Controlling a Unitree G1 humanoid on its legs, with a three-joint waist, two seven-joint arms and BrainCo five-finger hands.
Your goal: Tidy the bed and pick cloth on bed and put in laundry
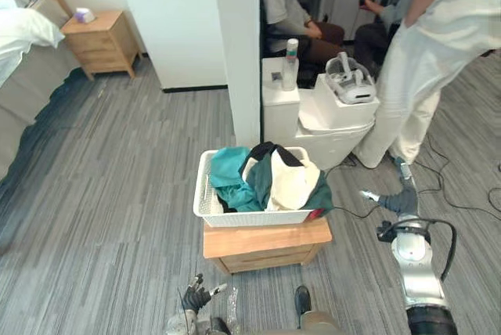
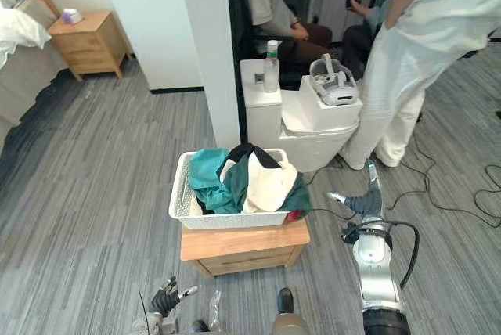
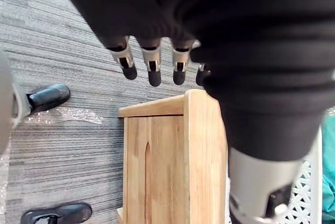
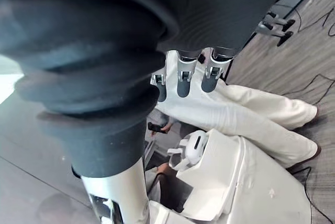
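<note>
A white laundry basket (image 1: pixel 205 196) sits on a low wooden stand (image 1: pixel 266 243) in the middle of the floor, heaped with teal, cream and dark green clothes (image 1: pixel 270 178). The bed (image 1: pixel 27 84) with a white duvet (image 1: pixel 27 30) lies far off at the left edge. My left hand (image 1: pixel 196 297) hangs low in front of the stand, open and empty; in the left wrist view its fingers (image 3: pixel 153 69) hang straight beside the stand (image 3: pixel 167 150). My right hand (image 1: pixel 399 199) is open to the right of the basket, with straight fingers (image 4: pixel 183 80) holding nothing.
A white toilet-shaped unit (image 1: pixel 329 120) behind the basket carries a bottle (image 1: pixel 290 63) and a headset (image 1: pixel 350 81). A person in white trousers (image 1: pixel 411 92) stands close to my right hand, with others seated behind. A white pillar (image 1: pixel 239 45) and a wooden nightstand (image 1: pixel 102 41) stand further back.
</note>
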